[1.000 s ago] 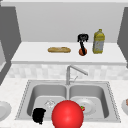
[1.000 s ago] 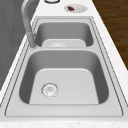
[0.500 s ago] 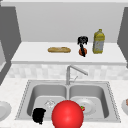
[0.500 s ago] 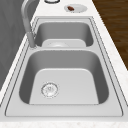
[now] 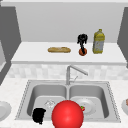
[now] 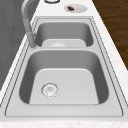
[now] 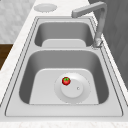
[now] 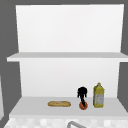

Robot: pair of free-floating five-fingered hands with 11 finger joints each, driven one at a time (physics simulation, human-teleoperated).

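Note:
My right hand (image 5: 82, 39) hangs over the shelf (image 5: 32, 53), fingers pointing down and relaxed, just above a small orange fruit (image 5: 82, 52). The upper view shows that hand (image 8: 82, 92) over the fruit (image 8: 83, 105) too. A yellow bottle (image 5: 98, 41) stands right of the fruit and a baguette (image 5: 59, 50) lies to its left. My left hand (image 5: 39, 115) floats low at the sink's front left edge, beside a big red ball (image 5: 67, 115). A small tomato (image 7: 66, 80) lies on a plate (image 7: 82, 93) in the right basin.
The double sink (image 5: 110, 100) has a faucet (image 5: 72, 71) at the back, its spout angled right. A plate (image 5: 3, 110) sits on the left counter. Another plate (image 6: 76, 8) holding a brown item is on the right counter. A second shelf (image 8: 37, 57) hangs higher up.

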